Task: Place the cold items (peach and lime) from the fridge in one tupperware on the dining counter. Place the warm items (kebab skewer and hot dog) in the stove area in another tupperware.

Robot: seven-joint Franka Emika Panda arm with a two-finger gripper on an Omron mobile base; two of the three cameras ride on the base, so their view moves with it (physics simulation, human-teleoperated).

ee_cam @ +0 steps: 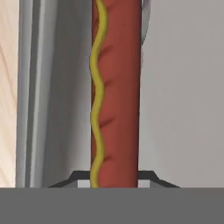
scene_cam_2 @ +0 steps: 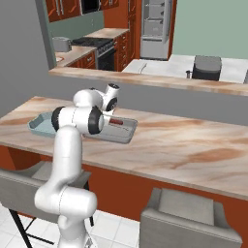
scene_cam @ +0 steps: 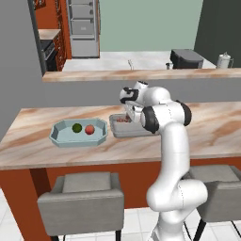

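Glossy white arm (scene_cam: 173, 155) is showing rounded, tubular links with dark bands ringing the joints behind the hand; nearer the gripper (scene_cam: 128, 112), the casing is turning black around a white wrist.

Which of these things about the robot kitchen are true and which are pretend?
1. The lime and the peach lie together in the light blue tray. True.
2. The hot dog has a wavy yellow line along it. True.
3. The grey tray sits on the floor by the stools. False: it rests on the dining counter, right beside the blue tray.
4. The gripper is up over the stove. False: it is down over the grey tray, with the hot dog between its fingers.
5. The peach is in the grey tray. False: it is in the blue one.
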